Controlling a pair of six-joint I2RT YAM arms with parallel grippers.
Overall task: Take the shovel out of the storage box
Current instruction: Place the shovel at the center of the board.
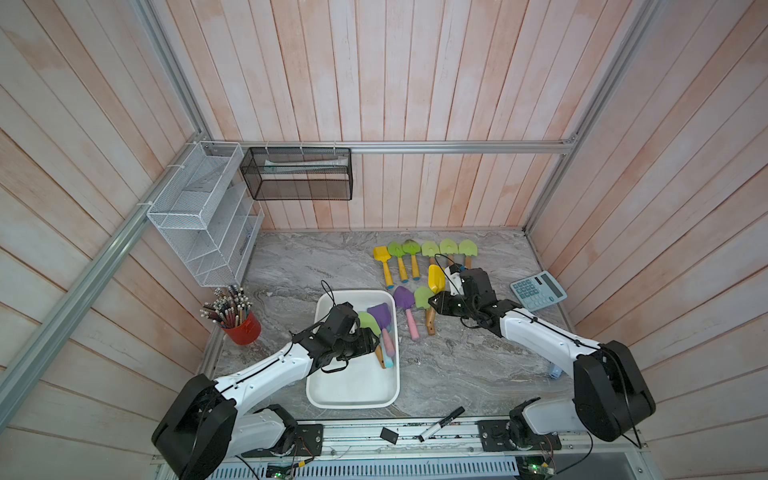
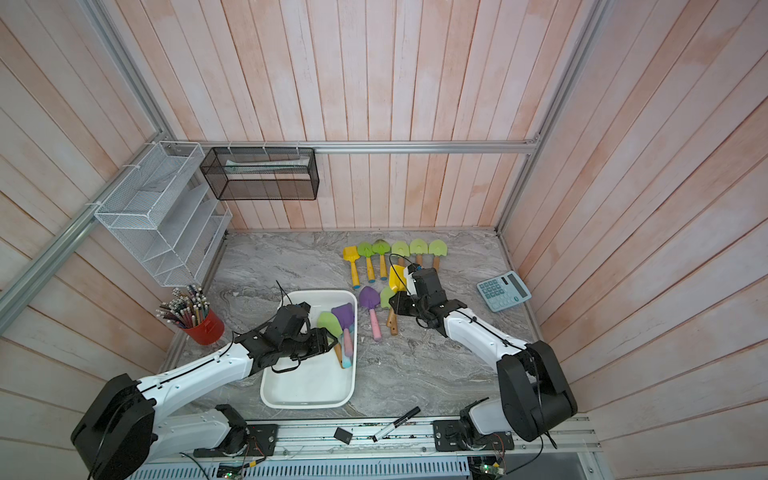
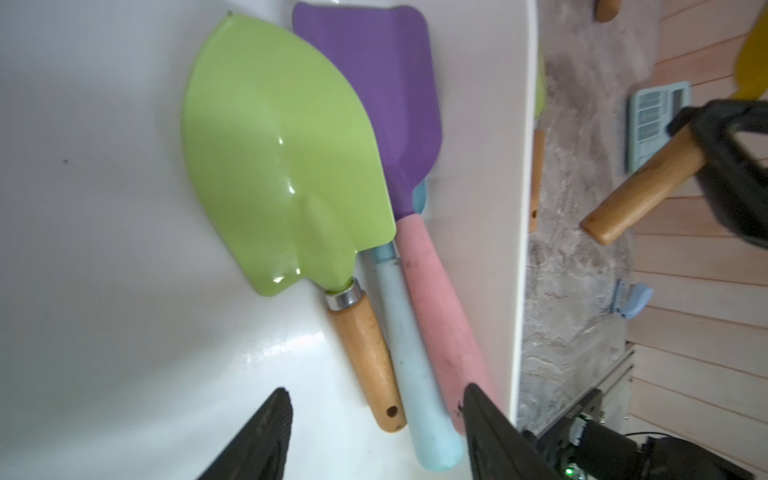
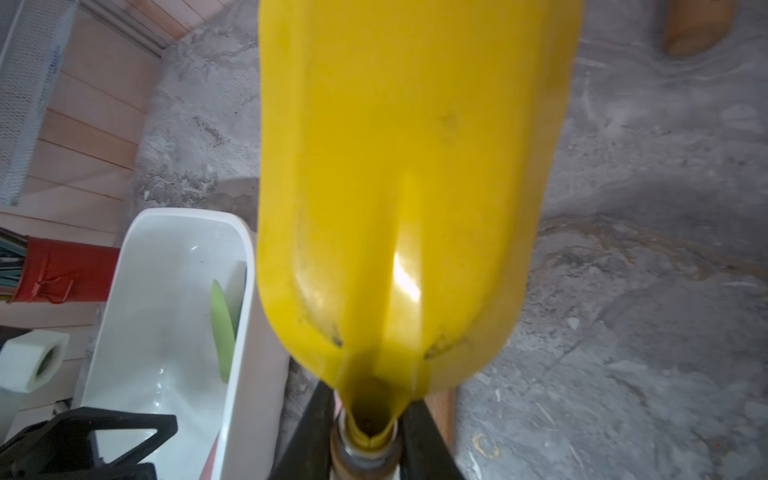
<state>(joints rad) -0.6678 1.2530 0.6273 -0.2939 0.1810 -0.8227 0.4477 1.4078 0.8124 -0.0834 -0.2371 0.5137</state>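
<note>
- While the left end effector (image 3: 376, 390) hovers over the large shallow white plastic storage box (image 1: 357, 386), its jaws stand apart, flanking the shovel handle ends.
- Box position: near the front edge of the grey marbled desk (image 1: 457, 365), left of centre.
- Along the box wall facing the desk's right edge lie a green-bladed wooden-handled shovel (image 3: 282, 166), a purple-bladed pink-handled shovel (image 3: 390, 83) and a pale blue handle (image 3: 411, 353), its blade hidden.
- Right end effector (image 4: 368, 419): clamped on the neck of a yellow-bladed wooden-handled shovel (image 4: 407, 166), outside the box.

left arm (image 1: 266, 372) stretched forward, wrist pitched down, left gripper (image 3: 376, 390) jaws apart, nothing pinched; right arm (image 1: 540, 336) reaching forward and inward, right gripper (image 4: 368, 432) jaws clamped on yellow shovel (image 4: 407, 166) neck
</note>
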